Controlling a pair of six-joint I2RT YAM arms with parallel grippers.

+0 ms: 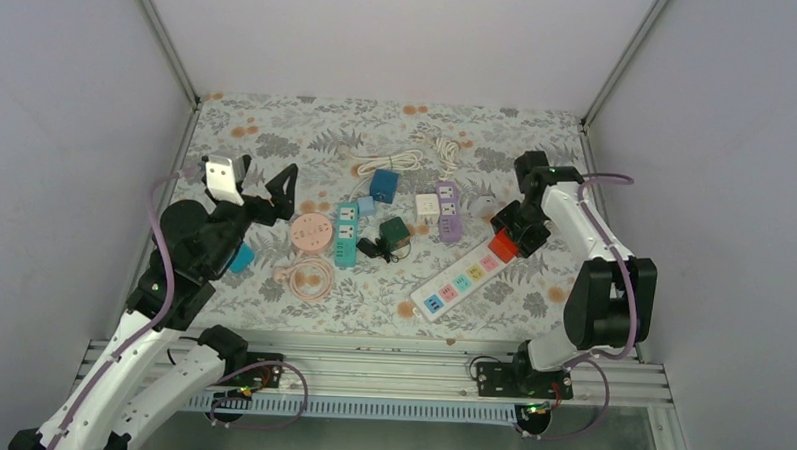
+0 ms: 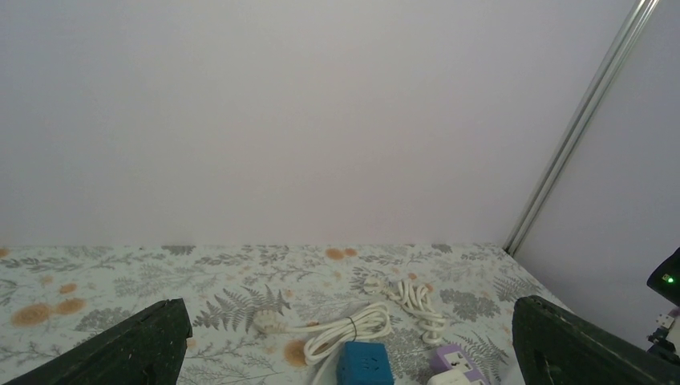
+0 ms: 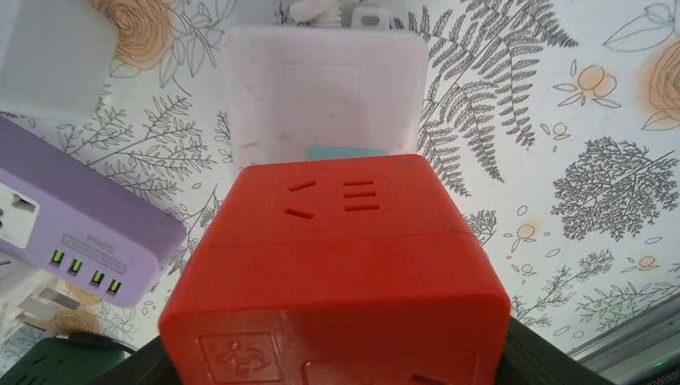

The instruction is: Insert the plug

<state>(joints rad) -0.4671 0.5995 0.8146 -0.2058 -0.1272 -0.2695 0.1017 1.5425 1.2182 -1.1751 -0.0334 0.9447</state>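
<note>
Power strip (image 1: 461, 280) is lying on the tabletop (image 1: 278, 131). Right end effector (image 1: 512, 235) is clamping the red plug (image 3: 337, 265) at the strip's far end, pins hidden. Likely risk: pins going in skewed and shoving the strip, since nothing is pinning it. Left end effector (image 1: 254, 185) is hanging open, empty.

Plain pale-grey walls (image 1: 401, 35) enclose the desk (image 1: 278, 121), clothed in fern-and-flower print. Metal corner posts (image 1: 623, 58) rise at 11 and 1 o'clock. Light is even.
</note>
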